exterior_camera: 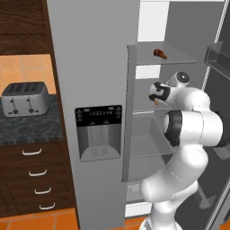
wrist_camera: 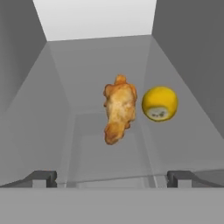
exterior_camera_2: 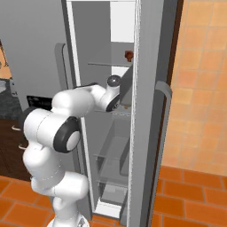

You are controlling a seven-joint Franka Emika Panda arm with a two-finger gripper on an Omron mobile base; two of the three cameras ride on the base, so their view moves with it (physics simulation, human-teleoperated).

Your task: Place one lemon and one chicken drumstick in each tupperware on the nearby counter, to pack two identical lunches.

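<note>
In the hand view a golden-brown chicken drumstick (wrist_camera: 118, 113) lies on a glass fridge shelf (wrist_camera: 52, 131), with a yellow lemon (wrist_camera: 159, 103) just to its right. My gripper (wrist_camera: 112, 178) is open, its two dark fingertips (wrist_camera: 43, 178) wide apart and short of both foods, holding nothing. From the left base view the hand (exterior_camera: 157, 93) reaches into the fridge at the middle shelf. A second drumstick (exterior_camera: 160, 53) (exterior_camera_2: 129, 55) rests on the shelf above. The dark speckled counter (exterior_camera: 27, 128) is at the left. The tupperware is out of view.
A silver four-slot toaster (exterior_camera: 25, 98) stands on the counter over brown drawers (exterior_camera: 38, 173). The closed fridge door with its dispenser (exterior_camera: 99, 132) is left of the arm. The open door (exterior_camera_2: 148, 115) and its bins (exterior_camera: 218, 56) flank the right. Fridge walls close in on both sides.
</note>
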